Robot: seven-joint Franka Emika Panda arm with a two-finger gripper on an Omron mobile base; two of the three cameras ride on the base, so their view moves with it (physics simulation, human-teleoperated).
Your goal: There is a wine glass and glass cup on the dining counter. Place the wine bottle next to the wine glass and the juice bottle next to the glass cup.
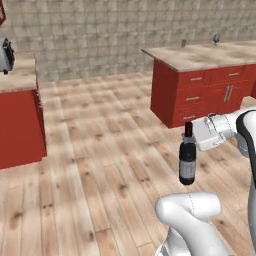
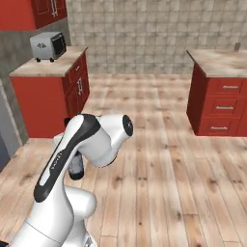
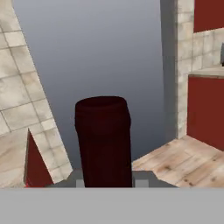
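Aloft, the claw (image 1: pixel 191 131) grips the wine bottle (image 1: pixel 187 159) by its neck; label unreadable.

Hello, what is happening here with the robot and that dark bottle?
The robot arm is carrying the wine bottle upright above the wooden floor, with its gripper shut on the bottle's neck. The dining counter stands ahead on the right, some way off. On its far edge the wine glass and the glass cup wait, apart from each other. The bottle is not placed beside the wine glass yet.
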